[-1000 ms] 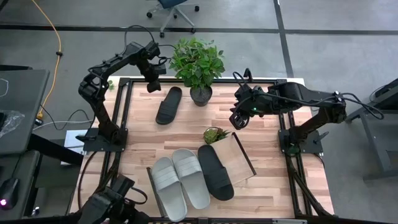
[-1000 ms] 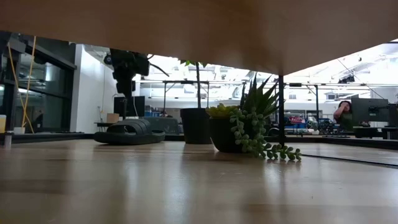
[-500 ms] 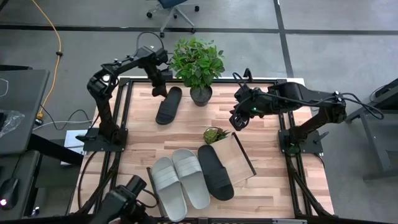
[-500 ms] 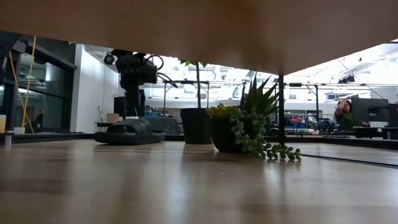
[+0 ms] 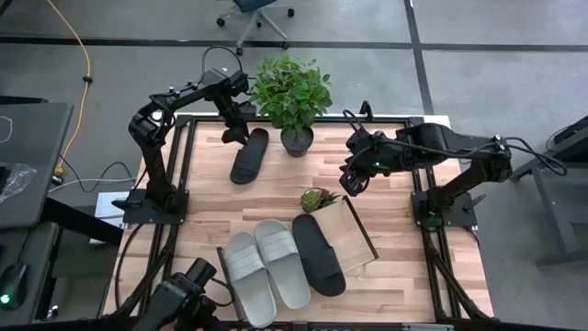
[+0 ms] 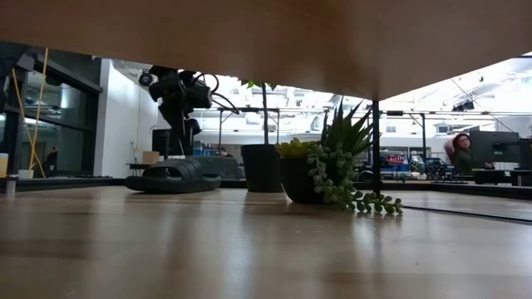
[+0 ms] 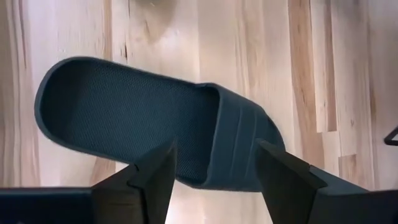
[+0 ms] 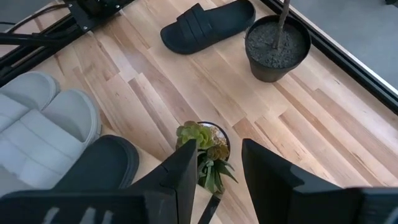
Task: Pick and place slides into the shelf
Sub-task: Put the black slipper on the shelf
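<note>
Right now the loose black slide [image 5: 249,155] lies alone at the far-left part of the bench [image 5: 395,248], its long axis running nearly front to back with a slight slant, the strap end toward the shelf and the open heel end toward the far edge. The left tool [image 5: 233,130] hangs just off the slide's left side, close above it, and from its own wrist view the fingers [image 7: 152,180] stand spread, released, holding nothing, with the strap [image 7: 239,146] lying between them. So I'd judge the left arm the nearer one by a good way, and the move to come a short drop onto the strap. The other three slides, two grey [image 5: 266,267] and one black [image 5: 317,253], already sit on the shelf [image 5: 354,230] at the near side, well apart from the loose one. The right tool [image 5: 354,175] waits over the right-hand part of the bench near the small succulent [image 5: 317,198], fingers [image 8: 180,174] apart and empty
</note>
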Motion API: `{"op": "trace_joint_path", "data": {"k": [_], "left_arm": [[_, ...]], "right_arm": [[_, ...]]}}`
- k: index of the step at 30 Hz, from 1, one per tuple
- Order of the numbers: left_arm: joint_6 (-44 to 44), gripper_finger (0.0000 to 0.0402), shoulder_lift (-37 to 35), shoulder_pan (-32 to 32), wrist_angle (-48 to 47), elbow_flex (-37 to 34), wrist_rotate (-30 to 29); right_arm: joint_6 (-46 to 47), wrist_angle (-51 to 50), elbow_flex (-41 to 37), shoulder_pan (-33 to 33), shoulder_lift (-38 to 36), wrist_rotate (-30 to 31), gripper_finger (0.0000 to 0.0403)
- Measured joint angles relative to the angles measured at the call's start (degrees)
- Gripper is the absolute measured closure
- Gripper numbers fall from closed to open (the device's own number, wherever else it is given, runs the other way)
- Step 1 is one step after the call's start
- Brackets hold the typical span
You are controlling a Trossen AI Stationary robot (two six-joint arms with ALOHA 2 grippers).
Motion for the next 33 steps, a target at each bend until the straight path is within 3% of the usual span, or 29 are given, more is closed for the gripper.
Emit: {"op": "trace_joint_path", "data": {"k": [8, 18, 33], "left_arm": [[1.86, 0.0203, 0.0, 0.0, -0.53, -4.84, -0.45], [4.09, 0.0204, 0.0, -0.26, 1.04, -7.12, -5.62], [6.17, 0.0206, 0.0, -4.29, 5.35, -9.22, -4.55]], "right_arm": [[-0.2, 0.0, 0.0, 0.95, 0.0, 0.39, 0.0284], [-0.59, -0.01, 0.0, 1.91, 0.0, 0.83, 0.0284], [-0.61, -0.02, 0.0, 1.91, 0.0, 0.83, 0.0284]]}}
